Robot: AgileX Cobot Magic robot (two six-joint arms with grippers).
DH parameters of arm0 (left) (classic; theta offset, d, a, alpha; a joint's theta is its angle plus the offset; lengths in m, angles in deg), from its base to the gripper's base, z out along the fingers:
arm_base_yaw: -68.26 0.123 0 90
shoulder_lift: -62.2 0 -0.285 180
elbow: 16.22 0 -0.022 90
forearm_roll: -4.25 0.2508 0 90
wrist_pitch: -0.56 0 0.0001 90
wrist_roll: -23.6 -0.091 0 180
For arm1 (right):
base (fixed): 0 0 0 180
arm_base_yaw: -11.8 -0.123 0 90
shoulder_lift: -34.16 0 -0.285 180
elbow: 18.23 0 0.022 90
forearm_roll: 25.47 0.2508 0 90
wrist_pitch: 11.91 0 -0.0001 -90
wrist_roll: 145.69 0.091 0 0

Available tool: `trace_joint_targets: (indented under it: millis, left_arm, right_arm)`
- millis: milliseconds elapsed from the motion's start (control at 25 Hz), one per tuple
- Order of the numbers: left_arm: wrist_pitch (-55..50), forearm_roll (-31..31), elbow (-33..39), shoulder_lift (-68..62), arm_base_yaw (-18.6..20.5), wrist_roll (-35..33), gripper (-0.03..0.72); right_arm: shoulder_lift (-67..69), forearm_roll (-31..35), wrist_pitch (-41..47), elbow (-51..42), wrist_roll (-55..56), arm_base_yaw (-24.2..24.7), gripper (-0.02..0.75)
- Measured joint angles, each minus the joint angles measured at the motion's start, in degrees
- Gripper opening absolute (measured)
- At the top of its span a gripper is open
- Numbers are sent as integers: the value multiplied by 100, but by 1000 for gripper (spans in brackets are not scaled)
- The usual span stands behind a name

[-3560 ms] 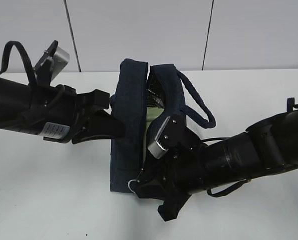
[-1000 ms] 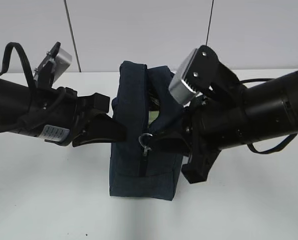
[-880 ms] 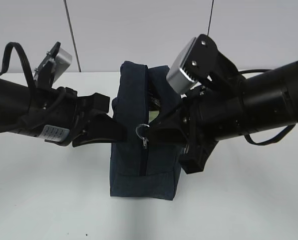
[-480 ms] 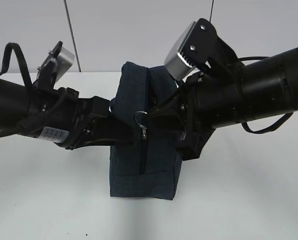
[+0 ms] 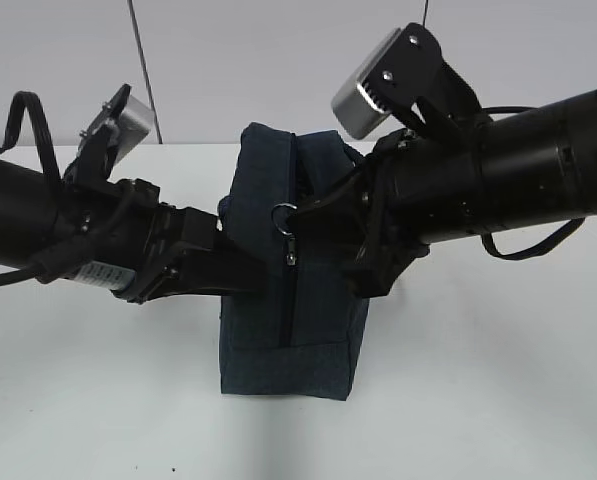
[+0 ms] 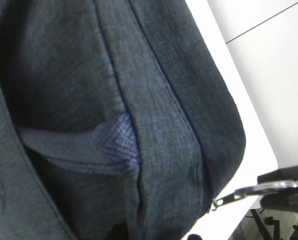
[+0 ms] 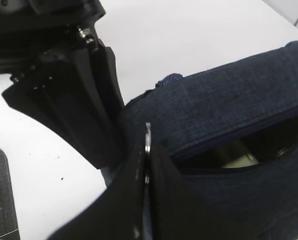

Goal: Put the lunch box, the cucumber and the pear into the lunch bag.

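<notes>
The navy lunch bag point(image 5: 290, 330) stands upright mid-table, and in the left wrist view its fabric point(image 6: 153, 100) fills most of the frame. My right gripper point(image 5: 304, 214) is shut on the silver ring pull point(image 5: 283, 212) near the top of the bag's near end; the ring point(image 7: 148, 133) sticks out between the closed fingers. Through the unzipped gap a pale green bit of the lunch box point(image 7: 236, 159) shows. The cucumber and the pear are hidden. My left gripper point(image 5: 240, 272) presses against the bag's left side, and its jaws cannot be made out.
The white table point(image 5: 478, 400) runs to a panelled wall behind. The left arm's black body point(image 7: 64, 90) sits close beside the bag. A webbing strap point(image 6: 84, 145) crosses the bag's side. The right arm reaches in from the right.
The right gripper has drawn the ring pull up the bag's near end, closing more of the zipper. The left gripper has opened partway against the bag's left side.
</notes>
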Motion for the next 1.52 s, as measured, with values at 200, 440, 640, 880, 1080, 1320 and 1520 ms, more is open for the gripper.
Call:
trace_joint_targets:
  millis: [200,440,640,880,1080,1320,1520]
  left_arm:
    - [-11,13,0,-238,0,-7,181]
    - [-23,19,0,-309,0,-7,-1]
    - [-36,19,0,-309,0,-7,-8]
    - [-105,107,0,-309,0,-7,-8]
    - [-206,173,-5,-309,0,-7,-10]
    - [-378,261,-5,-309,0,-7,-10]
    - [-433,356,-5,-311,0,-7,-10]
  right_arm:
    - [0,41,-44,121,0,0,6]
    - [0,54,-288,270,0,0,6]
    - [0,76,-563,297,-37,0,6]
    - [225,109,-687,478,-111,0,6]
    - [545,129,-700,787,-152,87,6]
    - [968,143,-546,1232,-242,351,6]
    - [1449,257,-130,1706,-255,757,6]
